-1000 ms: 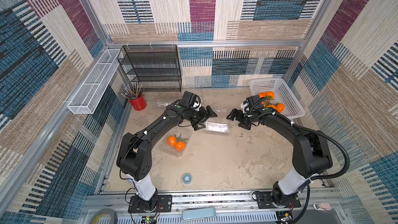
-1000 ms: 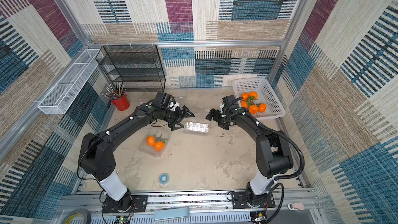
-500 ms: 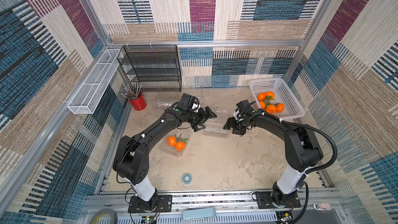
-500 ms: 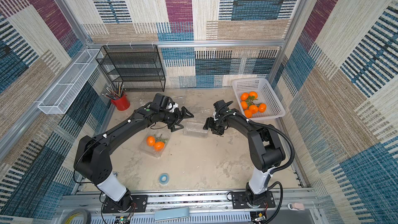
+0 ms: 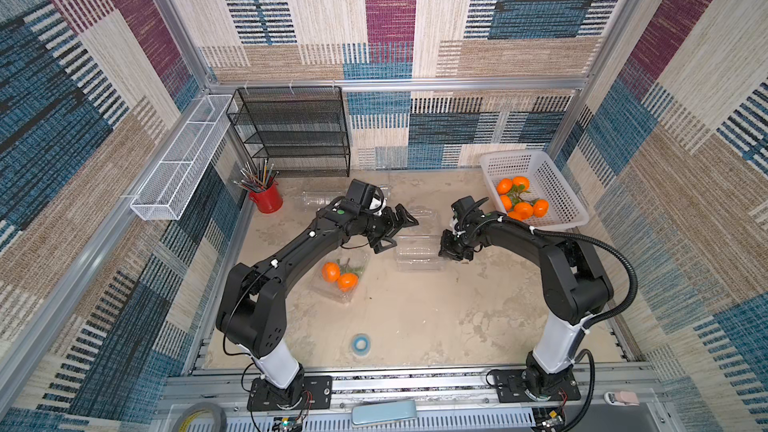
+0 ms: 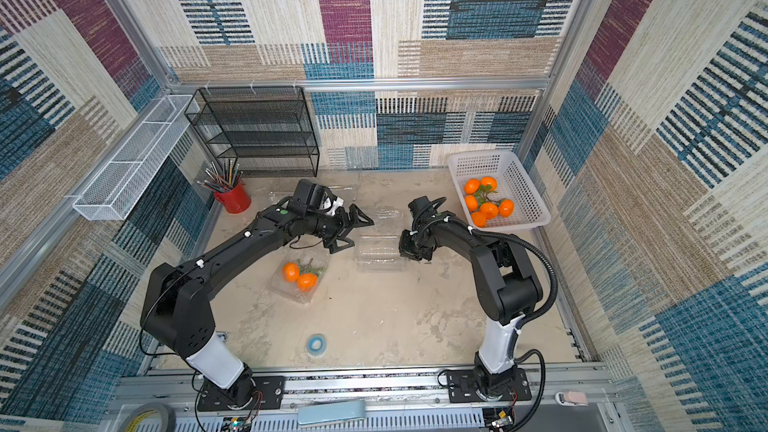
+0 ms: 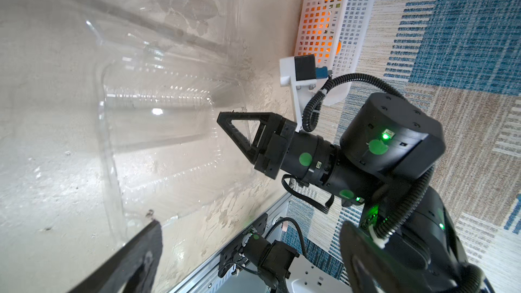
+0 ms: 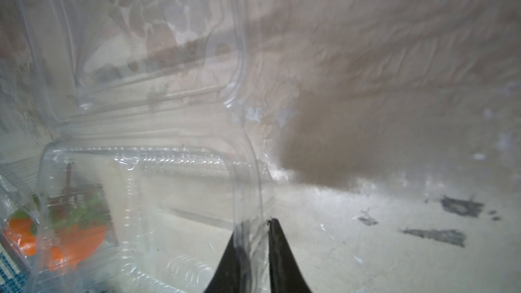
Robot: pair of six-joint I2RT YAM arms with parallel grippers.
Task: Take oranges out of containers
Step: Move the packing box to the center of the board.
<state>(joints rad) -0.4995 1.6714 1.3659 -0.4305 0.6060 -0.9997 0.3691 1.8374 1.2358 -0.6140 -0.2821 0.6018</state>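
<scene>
Closes the right gripper (image 8: 253,228): spread wide a second ago just above the right end of an empty clear box (image 5: 417,253), now lowered and pinched tight on its thin side wall. Shows up plainly in the right wrist view, clear plastic squeezed between the two dark fingertips, nothing orange inside. Leaves the left gripper (image 5: 399,236) as it was, spread wide off the opposite end of that same box, holding nothing.

Means no fruit gained by this grab. Looks more like clearing or steadying an emptied box than a pick.

Finds a heap of oranges (image 5: 521,205) in the basket, behind the right gripper and well apart from it. Finds the last pair of oranges (image 5: 338,277), green leaves attached, sitting in a filled box (image 5: 332,292) on the desk (image 5: 436,317), back under the left gripper's forearm, much nearer that gripper than the right one. Cannot tell whether that lid is up or down. Spots a third clear box (image 5: 422,214), seemingly empty, just past the left gripper's fingertips.

Puts the job well along, by the look of it, with one filled box to go. Calls for a light pull next: thin plastic, likely to buckle or skid. Favours the left gripper for the remaining pair.
</scene>
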